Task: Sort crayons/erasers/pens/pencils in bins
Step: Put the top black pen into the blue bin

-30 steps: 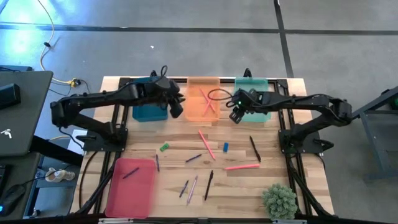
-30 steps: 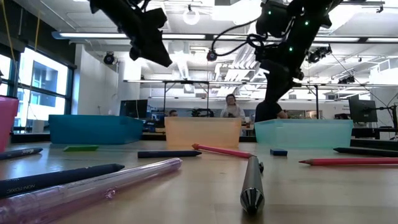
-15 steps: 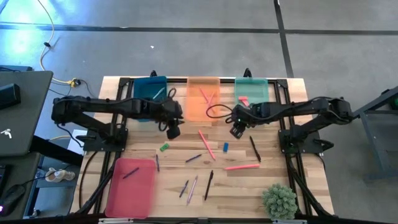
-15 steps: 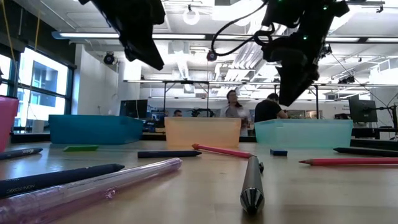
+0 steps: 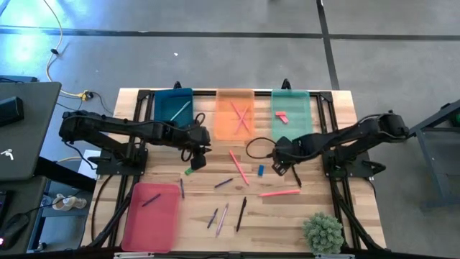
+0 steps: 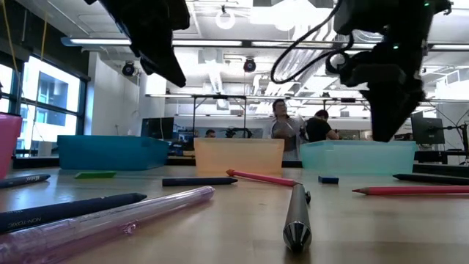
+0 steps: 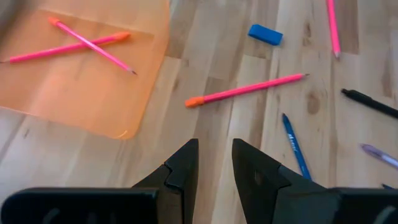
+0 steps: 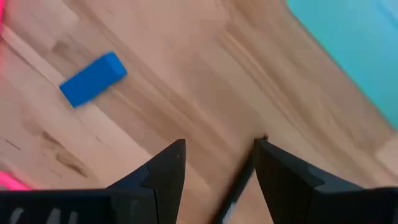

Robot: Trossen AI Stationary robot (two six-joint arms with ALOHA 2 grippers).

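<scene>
My left gripper (image 5: pixel 195 160) hangs open above the table, just beyond the green eraser (image 5: pixel 189 171); nothing is between its fingers (image 7: pixel 214 163). My right gripper (image 5: pixel 279 166) also stands open, between the blue eraser (image 5: pixel 261 170) and a black pen (image 5: pixel 295 173). In the right wrist view the blue eraser (image 8: pixel 93 79) lies flat off to one side of the open gripper (image 8: pixel 217 163). The teal bin (image 5: pixel 173 106), orange bin (image 5: pixel 236 114) and mint bin (image 5: pixel 290 111) stand along the far edge. The pink-red bin (image 5: pixel 152 216) sits at the near left.
Pink pencils (image 5: pixel 239 167), (image 5: pixel 279 192), a blue pen (image 5: pixel 223 183) and several dark sticks (image 5: pixel 241 214) lie loose mid-table. Two pink pencils (image 7: pixel 81 43) lie crossed in the orange bin; a red eraser (image 5: pixel 281 116) is in the mint bin. A small plant (image 5: pixel 323 232) stands near right.
Both grippers have come from over the far bins toward the table's near edge and down. The left one has swung from the teal bin toward the green eraser. The right one has swung from the mint bin toward the blue eraser, its wrist rolling.
</scene>
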